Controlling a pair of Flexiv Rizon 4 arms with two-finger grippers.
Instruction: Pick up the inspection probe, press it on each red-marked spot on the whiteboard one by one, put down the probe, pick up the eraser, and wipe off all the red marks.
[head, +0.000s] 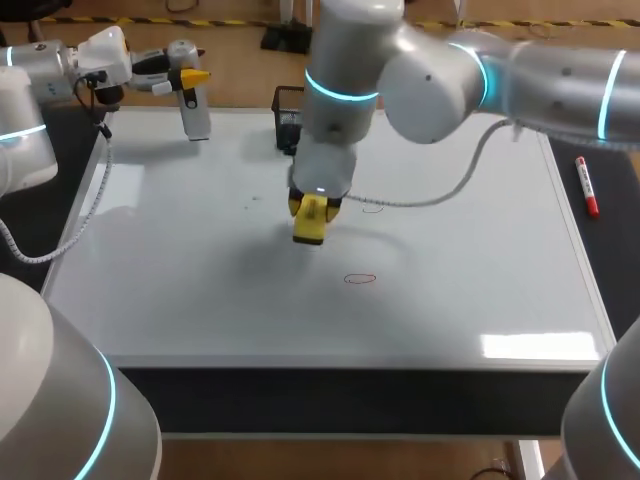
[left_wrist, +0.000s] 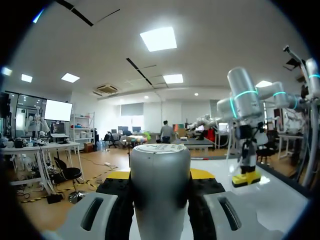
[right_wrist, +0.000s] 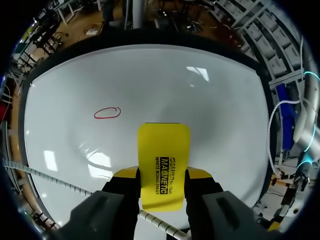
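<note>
Two right fingers (right_wrist: 124, 187) pinching yellow eraser (right_wrist: 164, 165) over whiteboard (right_wrist: 150, 75), red mark (right_wrist: 107, 113) ahead, left fingers (left_wrist: 117, 195) pinching probe (left_wrist: 160, 180).

- Bright, even light falls from overhead onto the whiteboard (head: 200, 300).
- A white glare patch (head: 540, 346) sits near the board's front edge, with more glare showing in the right wrist view.
- A soft, diffuse shadow (head: 265, 262) spreads beside the eraser (head: 310, 220).

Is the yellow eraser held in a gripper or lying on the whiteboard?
Held: the right gripper is shut on the eraser, one finger at each side.
</note>
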